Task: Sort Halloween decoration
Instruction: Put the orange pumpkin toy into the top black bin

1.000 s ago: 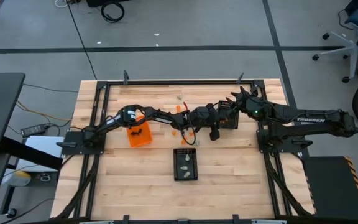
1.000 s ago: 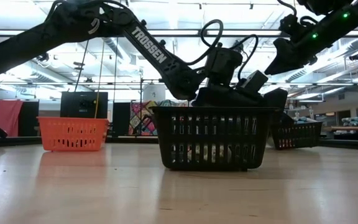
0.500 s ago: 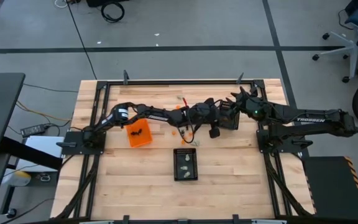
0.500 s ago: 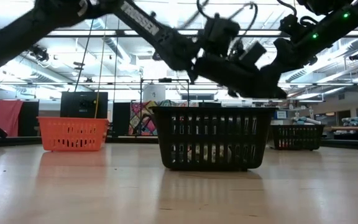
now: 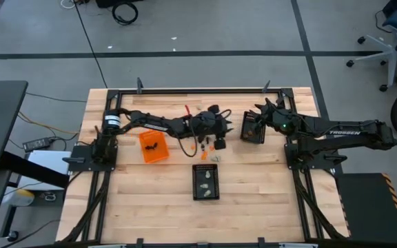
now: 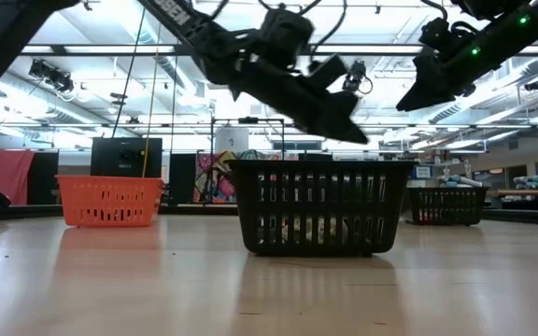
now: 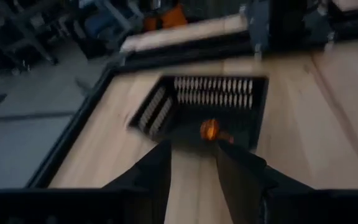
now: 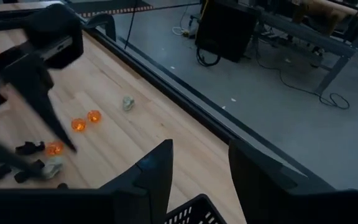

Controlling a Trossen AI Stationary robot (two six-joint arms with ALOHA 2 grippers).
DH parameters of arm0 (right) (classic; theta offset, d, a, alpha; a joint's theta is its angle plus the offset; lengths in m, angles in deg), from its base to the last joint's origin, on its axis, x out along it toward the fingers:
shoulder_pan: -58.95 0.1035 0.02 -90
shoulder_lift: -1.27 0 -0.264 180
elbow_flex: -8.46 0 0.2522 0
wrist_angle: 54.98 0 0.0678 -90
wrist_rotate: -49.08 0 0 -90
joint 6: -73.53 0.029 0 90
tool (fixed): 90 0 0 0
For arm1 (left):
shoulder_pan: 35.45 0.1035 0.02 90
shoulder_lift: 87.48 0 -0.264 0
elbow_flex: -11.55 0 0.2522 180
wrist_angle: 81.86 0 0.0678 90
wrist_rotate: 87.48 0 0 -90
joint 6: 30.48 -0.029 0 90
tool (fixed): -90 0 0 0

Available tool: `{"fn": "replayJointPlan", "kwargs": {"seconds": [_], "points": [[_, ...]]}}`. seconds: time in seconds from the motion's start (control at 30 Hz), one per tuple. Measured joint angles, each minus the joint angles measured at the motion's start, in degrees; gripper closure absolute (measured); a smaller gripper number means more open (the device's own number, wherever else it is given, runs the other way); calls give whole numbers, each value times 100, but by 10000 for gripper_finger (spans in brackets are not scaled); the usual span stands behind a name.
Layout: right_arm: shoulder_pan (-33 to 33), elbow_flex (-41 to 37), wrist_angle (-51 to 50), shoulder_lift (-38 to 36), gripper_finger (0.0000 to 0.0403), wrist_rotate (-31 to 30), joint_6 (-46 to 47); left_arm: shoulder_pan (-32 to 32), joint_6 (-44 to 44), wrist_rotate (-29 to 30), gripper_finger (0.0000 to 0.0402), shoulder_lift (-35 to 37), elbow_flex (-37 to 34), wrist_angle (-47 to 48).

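While our left gripper hangs released beside the right bin, our right gripper waits released over that bin.

The left hand has moved. A second ago it was far over on the right side of the counter, close to the black mesh bin under the right arm. Now it has pulled back to the left and sits nearer the middle, over the small orange, black and pale toy pieces. From the low camera, the left hand was down behind the big black mesh basket. Now it is up above the rim.
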Motion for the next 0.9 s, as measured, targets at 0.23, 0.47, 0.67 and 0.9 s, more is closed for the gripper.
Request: {"fn": "replayJointPlan", "kwargs": {"seconds": [0.23,0.47,0.67,0.9], "points": [[34,2,245,96,243,461,-165,180,238,-1,269,666,-769,-46],[34,2,1043,1005,243,1099,-274,154,249,-7,269,1333,-1673,-409],[34,2,2102,2165,243,1601,-357,165,391,-2,269,1962,-2619,-1097],[-61,357,2696,3503,243,2156,-269,296,440,26,269,2644,-3327,-1789]]}}
